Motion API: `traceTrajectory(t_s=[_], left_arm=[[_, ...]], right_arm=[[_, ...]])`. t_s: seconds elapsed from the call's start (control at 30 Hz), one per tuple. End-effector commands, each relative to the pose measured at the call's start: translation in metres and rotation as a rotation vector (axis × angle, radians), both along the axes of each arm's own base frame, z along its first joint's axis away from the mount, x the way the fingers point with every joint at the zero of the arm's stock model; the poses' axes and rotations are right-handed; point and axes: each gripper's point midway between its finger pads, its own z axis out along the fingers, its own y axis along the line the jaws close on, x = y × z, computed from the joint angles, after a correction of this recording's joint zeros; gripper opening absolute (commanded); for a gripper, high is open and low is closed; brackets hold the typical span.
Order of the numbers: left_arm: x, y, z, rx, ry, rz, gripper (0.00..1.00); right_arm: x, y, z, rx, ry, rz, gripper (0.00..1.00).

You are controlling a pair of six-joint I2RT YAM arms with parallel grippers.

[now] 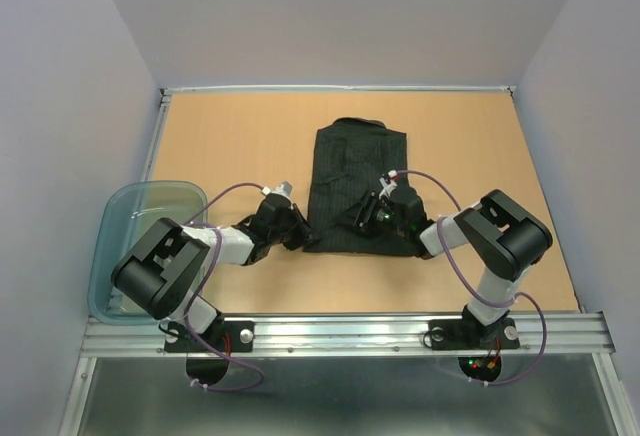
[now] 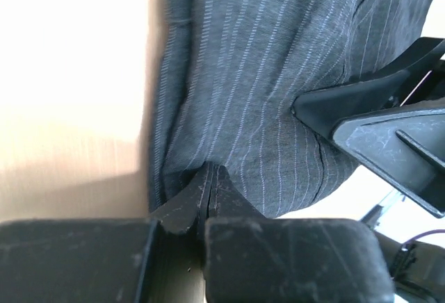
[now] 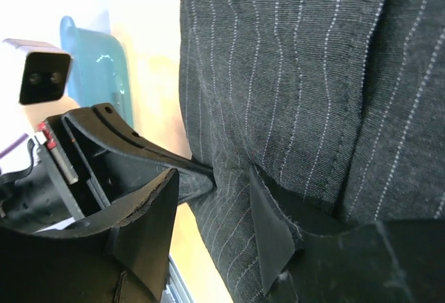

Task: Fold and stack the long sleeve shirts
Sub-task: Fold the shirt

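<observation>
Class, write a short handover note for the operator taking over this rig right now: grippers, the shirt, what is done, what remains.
Left gripper: jaws shut on the near left hem corner of the black pinstriped shirt.
Right gripper: jaws open, over the shirt's lower body, gripping nothing.
Shirt: flat on the table, collar away from the arms; translucent blue tub beside the left arm.
Done: sides appear folded in, giving a narrow rectangle.
Left: probably close the right jaws, fold hem toward collar, then stack.

The shirt lies centred on the table, tub leftward.
</observation>
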Motion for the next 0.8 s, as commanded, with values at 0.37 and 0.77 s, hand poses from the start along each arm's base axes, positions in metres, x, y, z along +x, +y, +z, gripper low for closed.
traceTrajectory(t_s=[0.37,0.77], left_arm=[[0.072,-0.005,0.110,-0.009,-0.311,0.041,0.14],[0.147,-0.058,0.070,0.004,-0.261,-0.085,0.13]], right_arm=[[0.050,-0.048,0.117,0.035,-0.286,-0.044,0.53],[0.111,-0.114,0.071,-0.026,-0.233,-0.104,0.52]])
